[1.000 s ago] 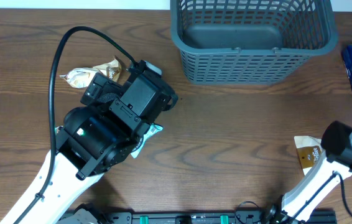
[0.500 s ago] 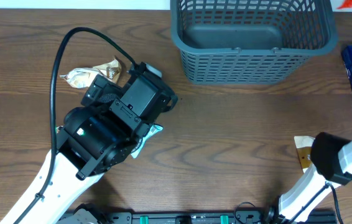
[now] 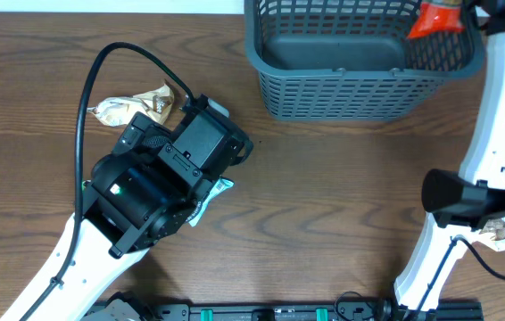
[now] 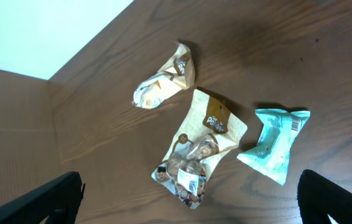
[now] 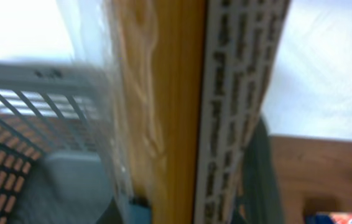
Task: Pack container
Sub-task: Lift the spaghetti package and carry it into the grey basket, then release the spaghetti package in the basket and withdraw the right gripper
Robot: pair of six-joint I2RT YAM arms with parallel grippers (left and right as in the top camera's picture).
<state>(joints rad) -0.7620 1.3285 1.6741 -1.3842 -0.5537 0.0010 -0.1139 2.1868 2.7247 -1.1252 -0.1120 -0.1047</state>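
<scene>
Grey-blue container is seen at top centre-right of the overhead frame, upright, floor bare where visible. It is judged to be stiff, light moulded plastic that could be slid across the table if knocked. It is best held by the thick rim, since fingertips would be snagged by the lattice walls.

At top right, the right gripper is clamped tight on an orange packet, held above the container's right end. In the right wrist view the frame is filled by the packet, with mesh at lower left. Release is not yet made.

At left-centre, the left gripper is spread fully with nothing held, hovering over three packets. The tan packet is directly below, the teal packet just beside it on the right, and the cream packet apart at upper left. Films are judged light, crinkly and slippery.

A stray packet at lower right is part hidden by the right arm.
</scene>
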